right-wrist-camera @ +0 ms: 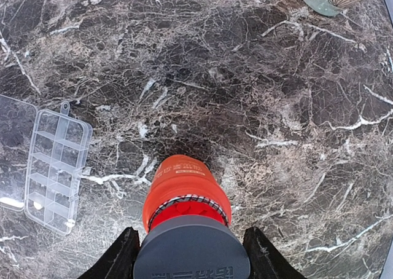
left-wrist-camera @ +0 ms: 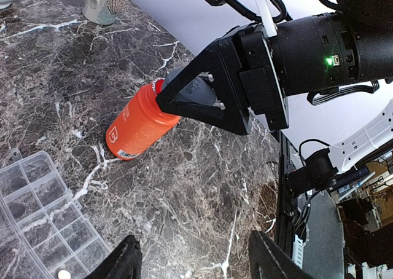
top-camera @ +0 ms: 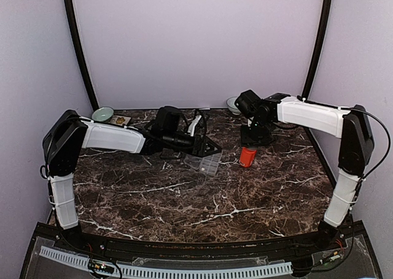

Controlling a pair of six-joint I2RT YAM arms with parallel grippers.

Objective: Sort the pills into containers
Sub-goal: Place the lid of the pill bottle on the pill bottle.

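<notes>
The organiser box (right-wrist-camera: 56,168) lay lid-open at the left of the right wrist view, flat on the bench (right-wrist-camera: 258,76). The right claw (right-wrist-camera: 190,257) was clamped on the grey cap (right-wrist-camera: 190,245) of the upright orange bottle (right-wrist-camera: 184,184). The left claw (left-wrist-camera: 195,251) hung apart and empty.

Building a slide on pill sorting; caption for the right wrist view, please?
Right claw clasps the grey-capped orange bottle on the marble table; open clear organiser box lies at frame left.
</notes>
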